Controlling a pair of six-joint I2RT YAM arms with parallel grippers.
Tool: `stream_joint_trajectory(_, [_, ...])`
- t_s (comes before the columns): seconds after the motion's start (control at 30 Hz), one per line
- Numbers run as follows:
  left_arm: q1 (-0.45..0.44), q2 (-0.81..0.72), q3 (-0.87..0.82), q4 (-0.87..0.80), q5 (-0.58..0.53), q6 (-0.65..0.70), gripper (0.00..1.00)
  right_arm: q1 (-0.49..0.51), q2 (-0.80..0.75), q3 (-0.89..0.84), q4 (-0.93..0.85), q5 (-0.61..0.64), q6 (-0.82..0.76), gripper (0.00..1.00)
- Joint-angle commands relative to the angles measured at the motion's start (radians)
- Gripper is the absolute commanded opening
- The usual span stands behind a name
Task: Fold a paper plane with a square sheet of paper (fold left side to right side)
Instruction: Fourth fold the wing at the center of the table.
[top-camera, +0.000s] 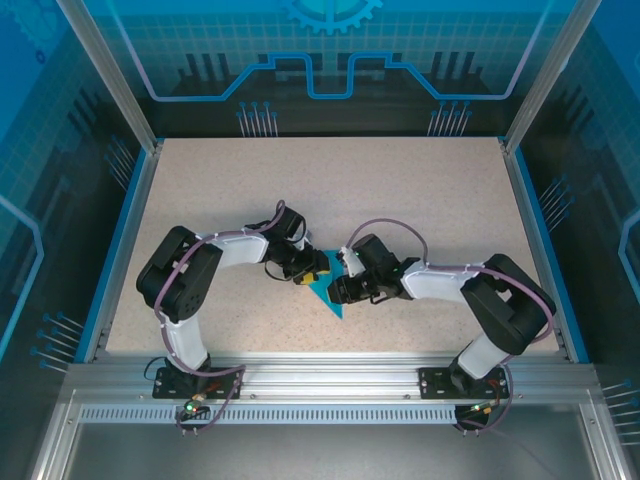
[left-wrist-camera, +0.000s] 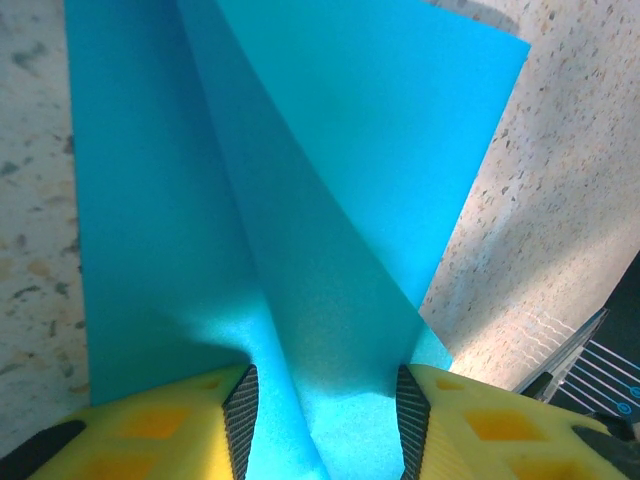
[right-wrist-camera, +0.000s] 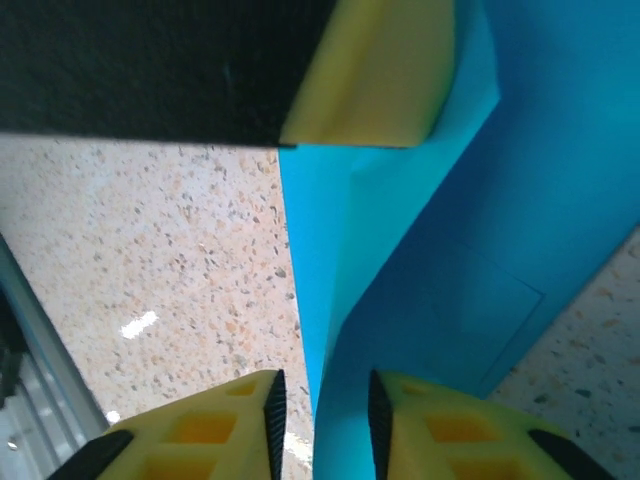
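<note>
I see the left gripper (left-wrist-camera: 325, 405) open over a raised fold of the blue paper (top-camera: 328, 295), mid-bench (top-camera: 420, 190) toward the near edge. The right gripper (right-wrist-camera: 320, 405) sits slightly parted around the paper's edge.

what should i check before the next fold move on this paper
1. Paper between left gripper fingers: ok, a raised fold sits there.
2. Left grip firm: not ok, the fingers stand apart.
3. Right gripper open: ok, table shows between one finger and the paper edge.
4. Room between grippers: not ok, they crowd together over the paper.
5. Crease alignment: cannot tell, arms cover it from above.
</note>
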Motion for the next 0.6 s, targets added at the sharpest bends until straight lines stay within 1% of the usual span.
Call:
stream_joint_trajectory(0.0, [-0.005,0.029,0.016,-0.045,-0.04,0.004,0.45,-0.042,-0.048,-0.018,0.054,-0.073,0.027,0.35])
stream_joint_trajectory(0.2, [-0.005,0.027,0.016,-0.048,-0.039,0.004,0.46,-0.101,-0.038,-0.033,0.116,-0.119,0.106,0.37])
stream_joint_trajectory(0.57, [-0.005,0.027,0.014,-0.044,-0.036,0.004,0.46,-0.107,0.065,0.014,0.144,-0.155,0.156,0.35])
